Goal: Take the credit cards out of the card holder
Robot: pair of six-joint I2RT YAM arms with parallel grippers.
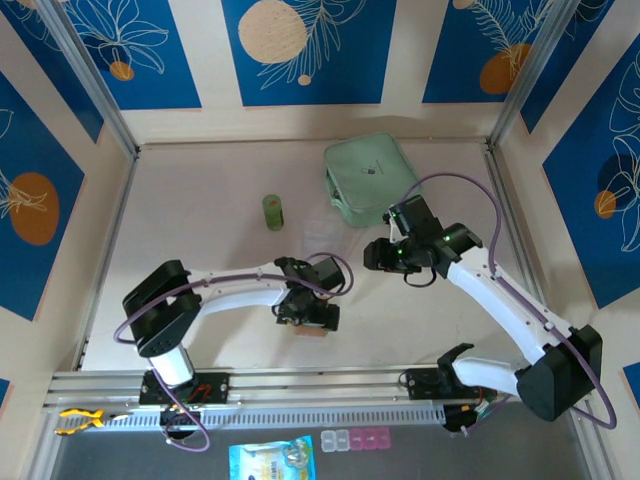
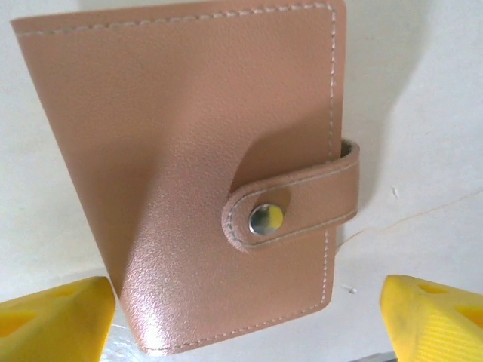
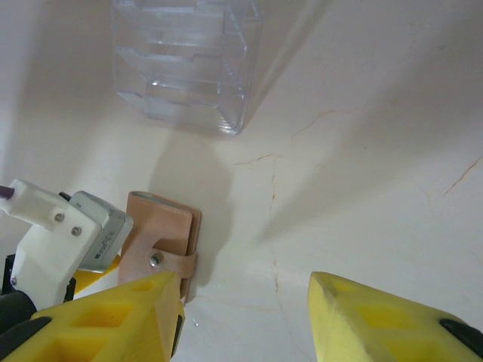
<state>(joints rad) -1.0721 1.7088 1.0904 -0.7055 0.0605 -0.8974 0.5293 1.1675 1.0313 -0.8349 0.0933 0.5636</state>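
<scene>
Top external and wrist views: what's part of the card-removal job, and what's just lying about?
Job:
- card holder, strap snapped shut
- left end effector, open over the holder
- right end effector, open, holding nothing

Lying about:
- mint-green zip case
- small green cylinder
- clear plastic box
- pastel pill boxes

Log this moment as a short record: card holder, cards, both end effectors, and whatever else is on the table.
card holder: closed, flat on the table
strap: snapped shut
credit cards: none visible
left end effector: open, jaws either side of the holder, not clamped
right end effector: open, empty, above the table beside the holder
clear plastic box: beyond the holder, apart from it
mint-green case: far side of the table
green cylinder: left of the case
task status: holder not yet opened
</scene>
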